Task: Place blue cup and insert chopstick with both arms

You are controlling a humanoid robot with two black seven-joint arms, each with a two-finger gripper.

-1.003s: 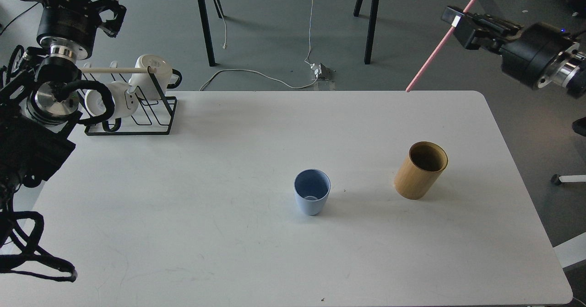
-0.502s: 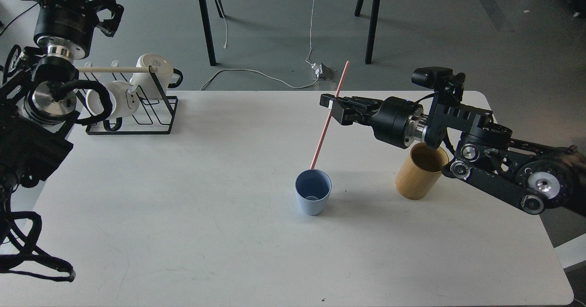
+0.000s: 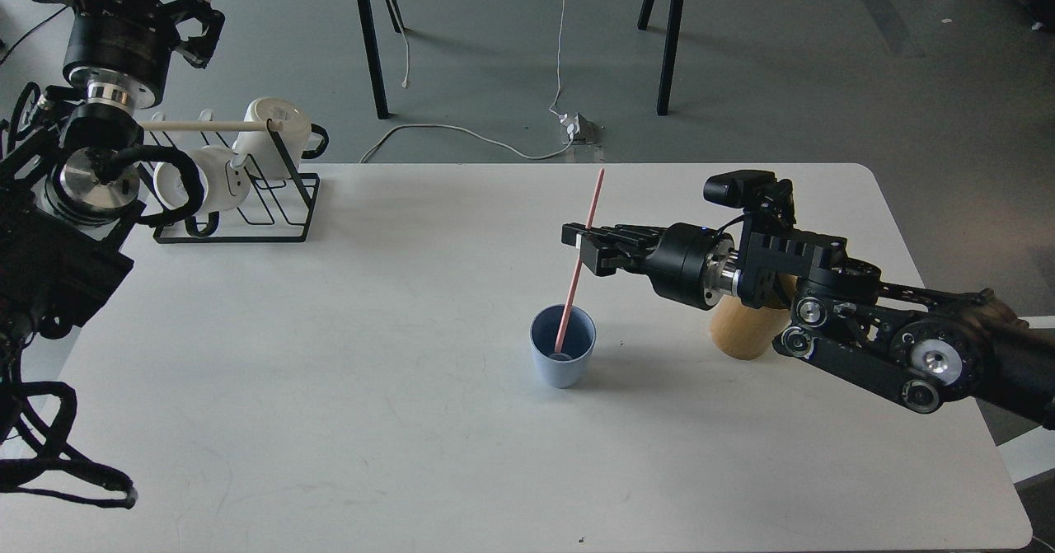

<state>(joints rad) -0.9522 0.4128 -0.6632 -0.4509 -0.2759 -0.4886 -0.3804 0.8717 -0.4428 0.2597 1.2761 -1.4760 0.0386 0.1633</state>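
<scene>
The blue cup stands upright on the white table, near its middle. My right gripper is shut on the pink chopstick, holding it at mid-length just above and behind the cup. The stick is nearly upright, tilted slightly right at the top, and its lower end is inside the cup, near the bottom. My left gripper is raised at the far left, above the mug rack, empty, with its fingers spread.
A tan bamboo cylinder stands right of the cup, partly hidden behind my right arm. A black wire mug rack with white mugs and a pale wooden rod sits at the table's back left. Chair legs and cables lie on the floor beyond.
My right arm has swung in from the upper right to over the table and come down. The pink stick went from off the table's edge to having its lower end inside the cup.
</scene>
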